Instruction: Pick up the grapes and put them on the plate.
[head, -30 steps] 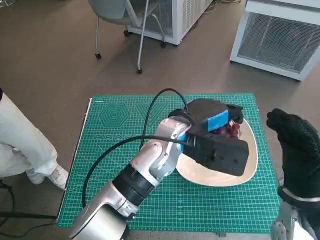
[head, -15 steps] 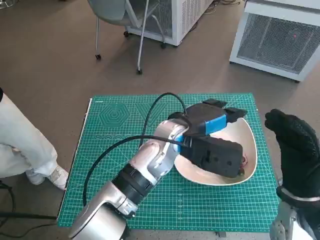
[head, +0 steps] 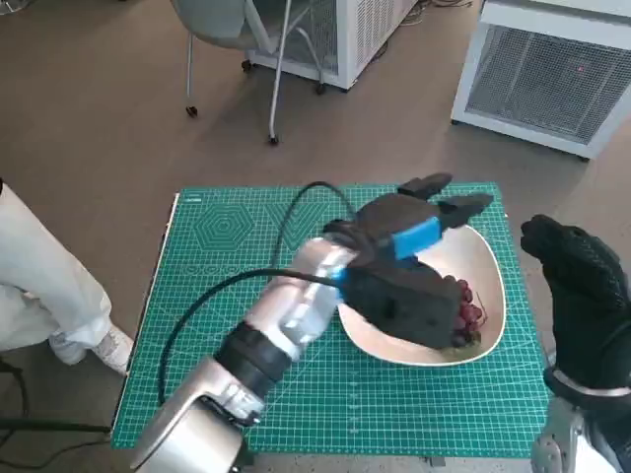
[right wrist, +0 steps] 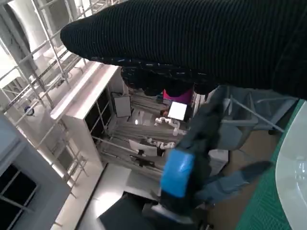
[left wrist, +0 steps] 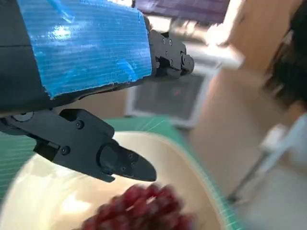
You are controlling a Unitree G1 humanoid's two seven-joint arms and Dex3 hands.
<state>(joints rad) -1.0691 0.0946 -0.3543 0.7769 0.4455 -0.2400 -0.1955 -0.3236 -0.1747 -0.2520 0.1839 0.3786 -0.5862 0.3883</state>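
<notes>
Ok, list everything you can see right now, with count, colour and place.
grapes: one bunch, dark red, lying in the plate's right side
plate: one, cream, right half of the mat
cutting mat: one, green, covering the table
chair: one, grey, on the floor beyond the table
cabinets: two, white, vented, far side of the floor
person's leg: one, white trousers and shoe, left edge
left hand: black with blue tape, fingers apart over the plate
right hand: black glove, raised beside the table's right edge

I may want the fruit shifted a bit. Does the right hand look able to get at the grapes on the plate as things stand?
Probably yes. The grapes lie in the plate on the side toward the right hand, which hangs beside the rim holding nothing. The left hand hovers over the plate's far part, so it might crowd a reach from above.
</notes>
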